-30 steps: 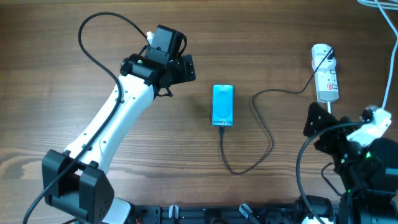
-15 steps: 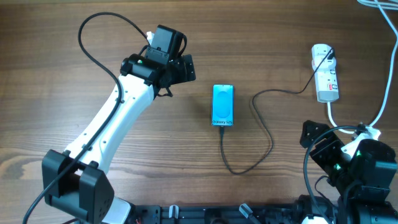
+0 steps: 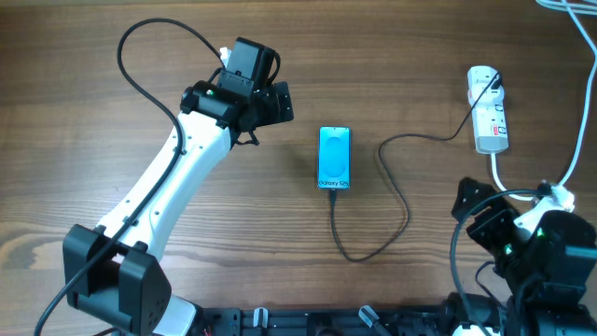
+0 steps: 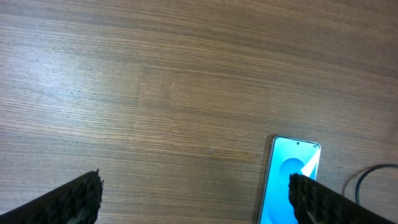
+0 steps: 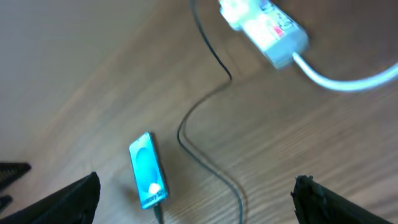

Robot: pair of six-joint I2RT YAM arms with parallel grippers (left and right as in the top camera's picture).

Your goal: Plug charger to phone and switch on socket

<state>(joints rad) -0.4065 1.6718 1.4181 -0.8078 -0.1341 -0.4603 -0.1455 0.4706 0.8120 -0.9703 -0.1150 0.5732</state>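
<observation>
The phone [image 3: 335,157] is lying on the table [image 3: 93,56] between the two pincers, and neither one is touching it. The left pincer [image 3: 278,103] is gaping wide and gripping nothing; in its wrist view the fingers [image 4: 78,198] are showing at the two lower corners with wood and part of the phone between them. The phone is sitting to the right of this pincer, slightly nearer the robot, with clear table between the two.

The right pincer [image 3: 473,201] is hanging over the near right part of the table, also spread wide and carrying nothing. Its wrist view is blurred. The phone is lying well apart from it, off to its left.

The phone's long axis is running straight away from the robot, screen up, with the "Galaxy" end pointing back toward the robot. The charger [image 3: 407,219] is meeting that near end, though whether its tip is seated cannot be told. From there it is looping toward the robot and curving up to the socket [image 3: 489,112]. The socket is lying lengthwise the same way, beyond the right pincer, with a white cord [image 3: 498,170] trailing from its near end.
</observation>
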